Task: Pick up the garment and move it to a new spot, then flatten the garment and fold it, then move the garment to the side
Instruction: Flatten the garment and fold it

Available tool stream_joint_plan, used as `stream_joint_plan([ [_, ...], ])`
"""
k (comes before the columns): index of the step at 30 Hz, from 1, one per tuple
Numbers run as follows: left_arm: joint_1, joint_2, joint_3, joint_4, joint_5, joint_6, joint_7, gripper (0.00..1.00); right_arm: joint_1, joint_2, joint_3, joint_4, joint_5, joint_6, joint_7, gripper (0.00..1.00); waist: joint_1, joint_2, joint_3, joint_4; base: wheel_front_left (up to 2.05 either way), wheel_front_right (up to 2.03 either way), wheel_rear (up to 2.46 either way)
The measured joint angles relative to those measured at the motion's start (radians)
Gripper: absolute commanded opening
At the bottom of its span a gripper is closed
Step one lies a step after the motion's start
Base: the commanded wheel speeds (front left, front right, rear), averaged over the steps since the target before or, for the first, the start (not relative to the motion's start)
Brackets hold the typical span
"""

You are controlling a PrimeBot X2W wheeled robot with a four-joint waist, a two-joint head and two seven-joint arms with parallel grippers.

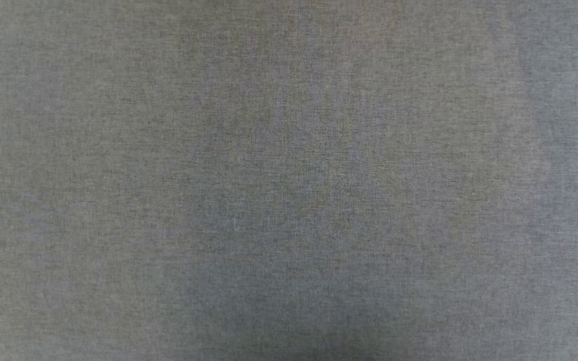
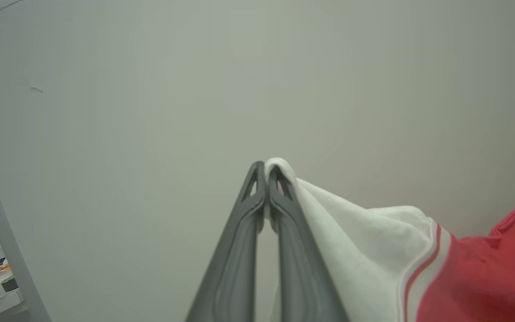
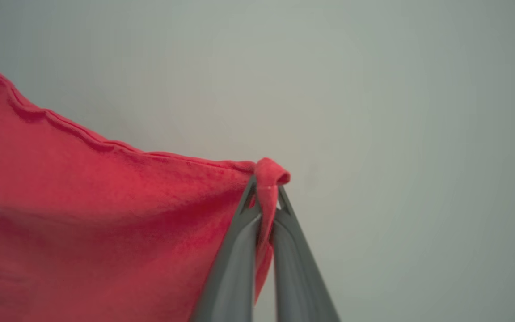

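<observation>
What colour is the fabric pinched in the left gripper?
White: a sleeve of the red-and-white jersey garment, shut in the left gripper. Clearest in the left wrist view.

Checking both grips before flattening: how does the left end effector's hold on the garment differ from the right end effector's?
The left end effector pinches the white sleeve; the right end effector pinches a red stitched edge. At the left end effector the cloth drapes over one fingertip; at the right end effector a small red fold pokes out between the tips. Shared: both are shut on the same garment.
</observation>
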Motion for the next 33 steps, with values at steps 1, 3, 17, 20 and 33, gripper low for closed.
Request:
stream_joint_plan([
  [1, 0.002, 0.0, -0.006, 0.012, -0.005, 0.0, -0.005, 0.0, 0.001, 0.004, 0.014, 0.011, 0.011, 0.0, -0.01, 0.0, 0.0, 0.0, 0.005, 0.0, 0.0, 0.0, 0.0],
  [3, 0.015, 0.0, -0.017, 0.039, -0.009, 0.0, -0.025, 0.0, 0.009, 0.008, 0.046, 0.036, 0.032, 0.0, -0.034, 0.0, 0.0, 0.0, 0.012, 0.001, 0.0, 0.0, 0.0],
  [17, 0.52, 0.023, -0.011, 0.061, -0.109, 0.004, -0.113, 0.0, 0.369, 0.02, 0.322, 0.076, 0.224, 0.0, -0.161, 0.0, -0.0001, 0.0, -0.113, 0.006, 0.0, 0.0, 0.0],
  [20, 0.679, 0.037, 0.004, 0.012, -0.121, 0.022, -0.114, 0.0, 0.464, 0.008, 0.364, 0.062, 0.277, 0.0, -0.182, 0.0, -0.0001, 0.0, -0.16, 0.007, 0.0, 0.0, 0.0],
  [33, 1.452, 0.063, 0.01, -0.29, -0.181, 0.166, -0.112, 0.0, 0.946, -0.096, 0.499, -0.045, 0.425, 0.0, -0.256, 0.0, -0.0003, 0.0, -0.373, 0.016, 0.0, 0.0, 0.0],
])
